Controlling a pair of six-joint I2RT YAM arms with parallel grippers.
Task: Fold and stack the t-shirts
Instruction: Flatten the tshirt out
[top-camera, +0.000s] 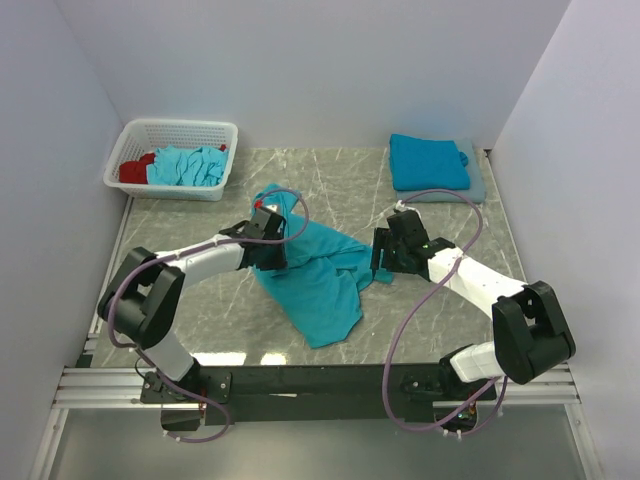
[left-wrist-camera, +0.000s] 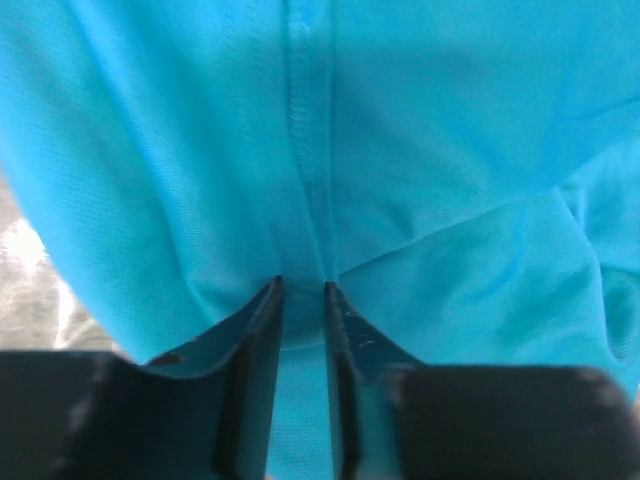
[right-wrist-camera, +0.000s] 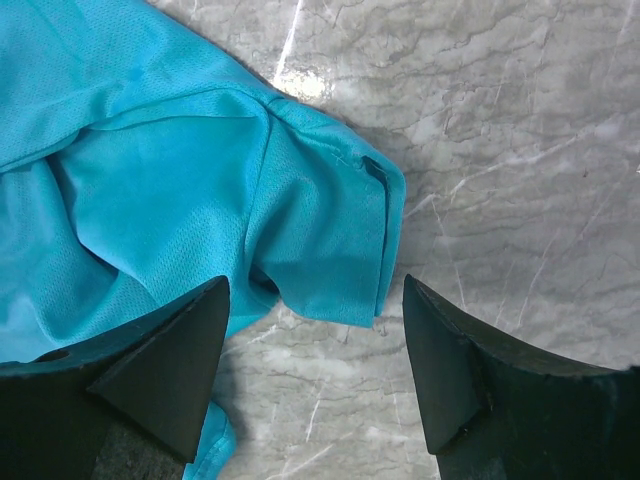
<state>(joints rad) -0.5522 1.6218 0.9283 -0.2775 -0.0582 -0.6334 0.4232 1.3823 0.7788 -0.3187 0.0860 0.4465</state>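
- Left gripper (left-wrist-camera: 300, 288) has its black fingers drawn narrow, holding nothing, over the loose turquoise cotton t-shirt (top-camera: 322, 278) just beside a stitched seam. The cloth lies unpinched beneath them.
- Right gripper (right-wrist-camera: 315, 300) stands wide and holds nothing, poised over that shirt's hemmed sleeve end, which lies flat on the grey marble-patterned bench (top-camera: 170, 215).
- The loose shirt lies crumpled at the bench's middle, between the arms. A folded teal t-shirt (top-camera: 428, 160) lies at the far right corner. A bunched turquoise t-shirt (top-camera: 188, 165) fills the white plastic lattice basket (top-camera: 135, 135) at the far left corner.
- Likely trouble: too thin a pinch may slip once the cloth's weight hangs from it.
- The pinch may also catch two layers, so the shirt would not spread.
- The right fingers, if lowered, may push the sleeve aside or scrape the bench rather than catch the hem.
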